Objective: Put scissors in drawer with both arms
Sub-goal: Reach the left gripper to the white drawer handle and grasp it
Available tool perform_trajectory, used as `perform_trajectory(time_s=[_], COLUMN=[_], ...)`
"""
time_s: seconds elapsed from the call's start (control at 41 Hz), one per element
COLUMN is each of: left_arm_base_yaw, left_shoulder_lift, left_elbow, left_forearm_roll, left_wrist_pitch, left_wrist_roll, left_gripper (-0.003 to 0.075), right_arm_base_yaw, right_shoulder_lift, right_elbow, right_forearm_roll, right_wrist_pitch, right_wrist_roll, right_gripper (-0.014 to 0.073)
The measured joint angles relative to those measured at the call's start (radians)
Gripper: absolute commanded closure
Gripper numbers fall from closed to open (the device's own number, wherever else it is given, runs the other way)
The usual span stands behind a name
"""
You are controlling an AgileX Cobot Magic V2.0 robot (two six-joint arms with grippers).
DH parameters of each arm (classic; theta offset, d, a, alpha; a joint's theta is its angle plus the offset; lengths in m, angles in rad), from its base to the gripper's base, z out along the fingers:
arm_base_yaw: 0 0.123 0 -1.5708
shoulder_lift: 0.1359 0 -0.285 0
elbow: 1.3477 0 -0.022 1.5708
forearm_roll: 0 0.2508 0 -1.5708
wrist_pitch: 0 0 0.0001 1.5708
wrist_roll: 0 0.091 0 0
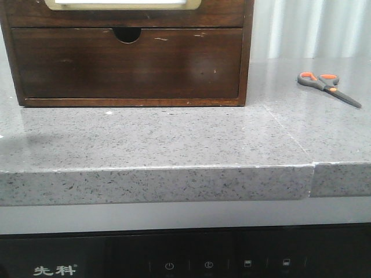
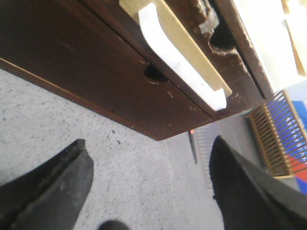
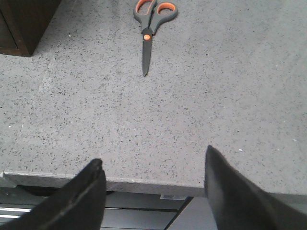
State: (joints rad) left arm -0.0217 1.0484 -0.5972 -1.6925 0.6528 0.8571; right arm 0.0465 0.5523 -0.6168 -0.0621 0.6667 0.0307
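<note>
Both pincers, left (image 2: pixel 148 191) and right (image 3: pixel 153 191), stand apart, holding nothing. Nothing is done: drawer (image 1: pixel 127 63) closed upper left, scissors (image 1: pixel 327 88) on worktop (image 1: pixel 174 139) upper right.

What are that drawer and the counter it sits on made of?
The drawer looks like dark-stained wood with a slight sheen: grain shows, and pale scratches mark its front. The counter seems to be speckled grey stone or composite, smooth, with a seam near the scissors.
</note>
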Motion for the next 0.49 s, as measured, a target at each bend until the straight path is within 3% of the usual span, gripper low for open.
perform_trajectory(time_s=[0.171,0.488], left_arm_base_yaw=[0.000,0.000], left_shoulder_lift=[0.127,0.305], left_elbow=[-0.040,-0.216], left_forearm_roll=[-0.074,-0.080], left_wrist_pitch=[0.067,0.161], left_wrist_roll=[0.074,0.073], left_gripper=[0.0217,0.0218], right_arm_base_yaw=[0.000,0.000], right_shoulder_lift=[0.000,0.000], right_elbow=[0.000,0.000], right_forearm_roll=[0.000,0.000], right_wrist_pitch=[0.000,0.000], right_wrist_roll=[0.000,0.000], right_gripper=[0.0122,0.0122])
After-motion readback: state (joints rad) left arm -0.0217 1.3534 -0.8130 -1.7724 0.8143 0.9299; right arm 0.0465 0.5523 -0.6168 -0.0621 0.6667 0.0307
